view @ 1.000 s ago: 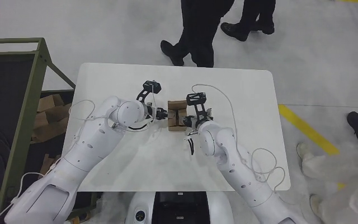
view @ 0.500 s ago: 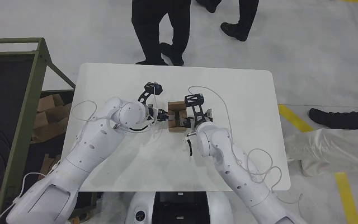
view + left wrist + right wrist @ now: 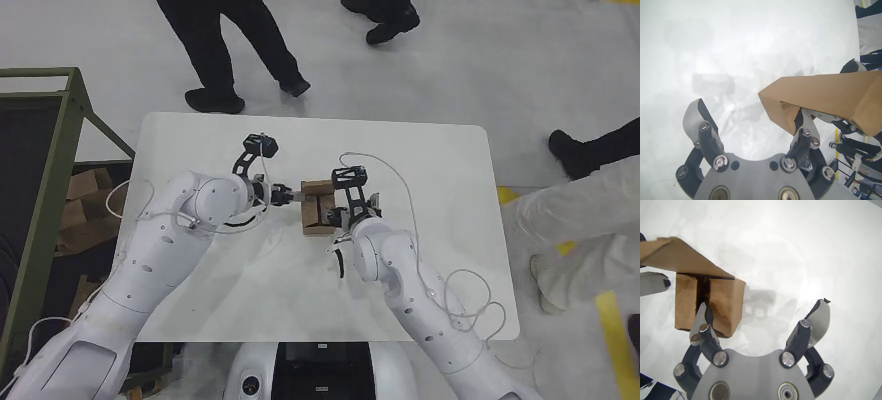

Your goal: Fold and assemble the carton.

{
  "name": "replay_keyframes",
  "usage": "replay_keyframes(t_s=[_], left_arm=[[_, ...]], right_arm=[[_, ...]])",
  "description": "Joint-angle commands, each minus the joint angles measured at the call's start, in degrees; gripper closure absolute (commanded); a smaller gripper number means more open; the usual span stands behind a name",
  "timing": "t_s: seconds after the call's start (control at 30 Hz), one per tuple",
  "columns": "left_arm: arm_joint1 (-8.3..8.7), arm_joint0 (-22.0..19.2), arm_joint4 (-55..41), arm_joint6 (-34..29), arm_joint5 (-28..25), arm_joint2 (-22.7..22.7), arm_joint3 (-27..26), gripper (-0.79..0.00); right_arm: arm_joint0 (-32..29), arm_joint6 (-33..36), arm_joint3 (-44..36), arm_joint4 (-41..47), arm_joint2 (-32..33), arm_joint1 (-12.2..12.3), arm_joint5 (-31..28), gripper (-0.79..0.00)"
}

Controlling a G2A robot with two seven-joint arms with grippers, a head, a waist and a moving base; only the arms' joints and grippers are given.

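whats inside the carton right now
Between the two end flaps of the carton only a dark gap shows. A right hand finger sits at that gap, and a left hand finger tucks under the raised flap. Cardboard covers the rest.

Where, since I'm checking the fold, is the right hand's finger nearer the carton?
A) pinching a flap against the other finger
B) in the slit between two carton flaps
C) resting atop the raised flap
B: one finger of the open right hand sits in the dark slit between the carton's two flaps.
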Motion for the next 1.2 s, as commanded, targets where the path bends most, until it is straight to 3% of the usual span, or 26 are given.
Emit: replay_keyframes(t_s=[0.0,0.17,0.27,0.47,0.63,0.87,1.17], left_arm=[[0.6,1.4,-0.3,-0.8,-0.4,-2.8,-1.8,-0.785],[1.65,4.0,0.2,-0.9,-0.3,-8.3,-4.5,-0.785],[1.7,4.1,-0.2,0.4,-0.6,-9.3,-3.6,-0.785],[0.72,0.2,-1.5,3.7,-5.1,-5.5,0.7,-0.785],[-0.38,-3.7,-2.0,4.4,-7.4,-1.4,4.1,-0.785],[-1.36,-6.7,-2.3,3.7,-9.7,2.1,7.0,-0.785],[-1.54,-6.7,-2.4,2.9,-10.7,2.5,7.5,-0.785]], right_arm=[[-0.4,-0.2,-0.9,0.1,0.6,0.0,-0.4,-0.785],[-2.2,-0.7,-4.3,2.1,3.5,0.4,-2.9,-0.785],[-4.0,-1.0,-6.7,3.0,5.8,1.0,-6.8,-0.785],[-8.0,0.2,-9.9,5.3,10.5,2.7,-19.7,-0.785],[-9.8,1.0,-10.2,4.1,11.0,3.4,-24.5,-0.785],[-8.1,2.3,-6.3,2.1,8.0,3.2,-24.4,-0.785],[-5.0,1.9,-1.9,3.5,6.5,2.5,-20.9,-0.785]])
